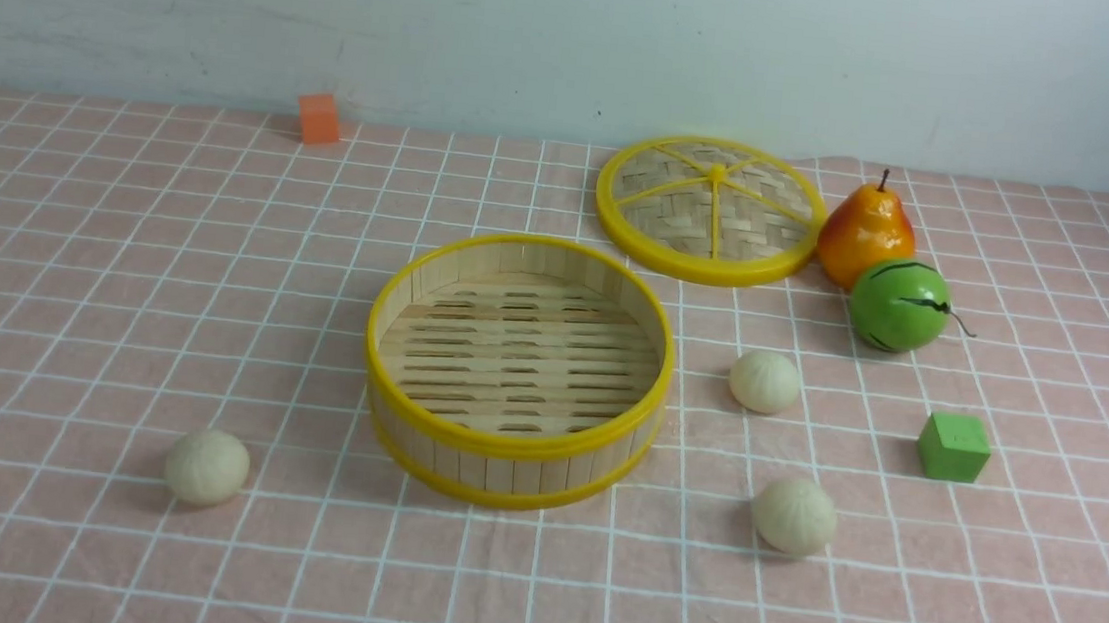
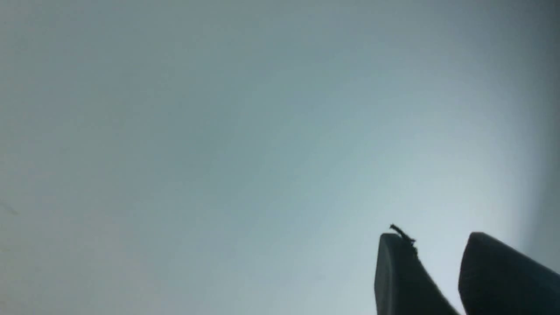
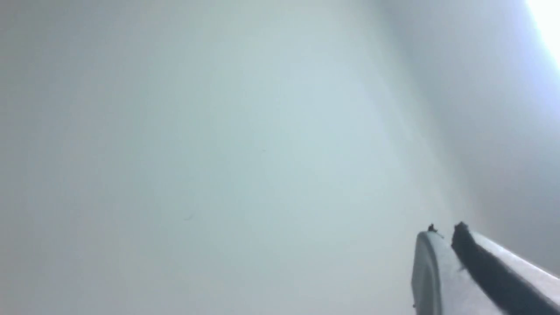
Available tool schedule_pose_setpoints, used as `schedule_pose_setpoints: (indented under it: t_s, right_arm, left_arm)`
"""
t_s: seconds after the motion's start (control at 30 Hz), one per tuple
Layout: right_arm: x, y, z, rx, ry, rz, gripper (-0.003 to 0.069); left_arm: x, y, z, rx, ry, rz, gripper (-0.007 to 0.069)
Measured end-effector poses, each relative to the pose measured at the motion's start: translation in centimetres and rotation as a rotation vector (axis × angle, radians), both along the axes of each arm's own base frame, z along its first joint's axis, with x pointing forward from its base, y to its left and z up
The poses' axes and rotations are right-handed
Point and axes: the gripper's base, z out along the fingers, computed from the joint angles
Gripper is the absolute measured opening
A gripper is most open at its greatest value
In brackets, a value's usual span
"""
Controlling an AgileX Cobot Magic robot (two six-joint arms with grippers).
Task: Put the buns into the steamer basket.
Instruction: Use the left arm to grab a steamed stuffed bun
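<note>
The steamer basket (image 1: 511, 440) stands mid-table in the front view, its slatted floor bare. Three cream-white buns lie on the cloth around it: one at the front left (image 1: 207, 467), one just right of the basket (image 1: 764, 381), one at the front right (image 1: 794, 515). Neither arm shows in the front view. My left gripper (image 2: 437, 238) faces a blank pale wall, with a gap between its dark fingers and nothing in it. My right gripper (image 3: 444, 232) also faces a blank wall, its fingers close together and empty.
The flat woven yellow-rimmed lid (image 1: 709, 211) lies behind the basket to the right. A pear (image 1: 864, 236) and a green striped melon (image 1: 898, 305) stand to the lid's right. A green cube (image 1: 952, 448) sits at the right and an orange cube (image 1: 318, 118) at the back left.
</note>
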Motion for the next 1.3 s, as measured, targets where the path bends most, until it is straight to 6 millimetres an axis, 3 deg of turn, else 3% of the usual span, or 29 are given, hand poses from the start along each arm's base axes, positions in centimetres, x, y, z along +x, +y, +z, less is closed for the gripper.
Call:
schedule_pose_setpoints:
  t_s: [0.07, 0.13, 0.17, 0.2, 0.23, 0.27, 0.3, 0.4, 0.53, 0.6, 0.63, 0.73, 0.8, 0.93, 0.97, 1.13, 1.2, 1.3]
  right_arm:
    - [0.4, 0.1, 1.8, 0.008, 0.048, 0.022, 0.0015]
    - [1.1, 0.2, 2.6, -0.002, 0.113, 0.026, 0.0001]
    - [2.1, 0.2, 4.0, -0.032, 0.212, 0.021, -0.0007]
    - [2.1, 0.2, 4.2, -0.043, 0.217, 0.019, -0.0007]
    - [3.4, 0.2, 4.7, -0.109, 0.344, -0.003, -0.0007]
    - [3.7, 0.2, 5.1, -0.128, 0.369, -0.01, -0.0007]
    - [5.3, 0.1, 5.1, -0.199, 0.499, -0.035, -0.0007]
    - [8.5, -0.6, 3.8, -0.338, 0.8, -0.08, -0.0007]
    - [12.2, -0.4, 2.1, -0.345, 1.167, -0.032, -0.0007]
    - [13.0, 0.0, 1.9, -0.356, 1.255, -0.014, -0.0007]
    - [14.1, 0.7, 1.7, -0.394, 1.365, 0.015, -0.0007]
    - [16.0, 3.2, 1.2, -0.514, 1.515, 0.112, -0.0007]
    - [16.5, 3.9, 1.0, -0.549, 1.529, 0.144, -0.0007]
    - [17.5, 5.9, -0.4, -0.616, 1.576, 0.238, -0.0007]
    - [17.5, 5.9, -0.4, -0.613, 1.577, 0.239, -0.0007]
    - [17.7, 6.2, -0.6, -0.601, 1.583, 0.261, -0.0007]
    - [17.8, 6.2, -0.6, -0.598, 1.583, 0.263, -0.0007]
    - [17.9, 6.3, -0.7, -0.59, 1.578, 0.269, -0.0007]
  left_arm:
    - [0.0, -0.2, 3.4, 0.048, 0.028, 0.01, 0.0116]
    - [0.8, -0.5, 5.2, 0.136, 0.102, 0.039, 0.0074]
    - [2.0, -0.9, 7.4, 0.263, 0.178, 0.087, 0.0018]
    - [2.0, -1.0, 7.9, 0.279, 0.19, 0.09, 0.0005]
    - [3.7, -1.3, 8.8, 0.374, 0.279, 0.112, -0.0014]
    - [4.2, -1.4, 9.3, 0.406, 0.306, 0.118, -0.0014]
    - [6.3, -1.8, 9.7, 0.468, 0.42, 0.105, -0.0014]
    - [10.5, -2.6, 10.1, 0.544, 0.687, 0.014, -0.0014]
    - [15.5, -3.8, 8.6, 0.607, 1.064, -0.148, -0.0014]
    - [17.1, -4.2, 8.1, 0.621, 1.162, -0.193, -0.0014]
    - [19.2, -4.5, 6.7, 0.637, 1.275, -0.236, -0.0014]
    - [22.6, -5.0, 3.6, 0.649, 1.44, -0.291, -0.0014]
    - [23.4, -5.1, 2.8, 0.65, 1.467, -0.297, -0.0014]
    - [27.1, -5.4, -2.5, 0.629, 1.619, -0.325, 0.0052]
    - [27.3, -5.4, -2.7, 0.632, 1.623, -0.325, 0.0065]
    - [29.6, -5.2, -7.3, 0.713, 1.71, -0.297, 0.0287]
    - [30.1, -5.1, -8.7, 0.735, 1.745, -0.299, 0.0334]
    - [30.8, -5.1, -10.5, 0.747, 1.77, -0.301, 0.0328]
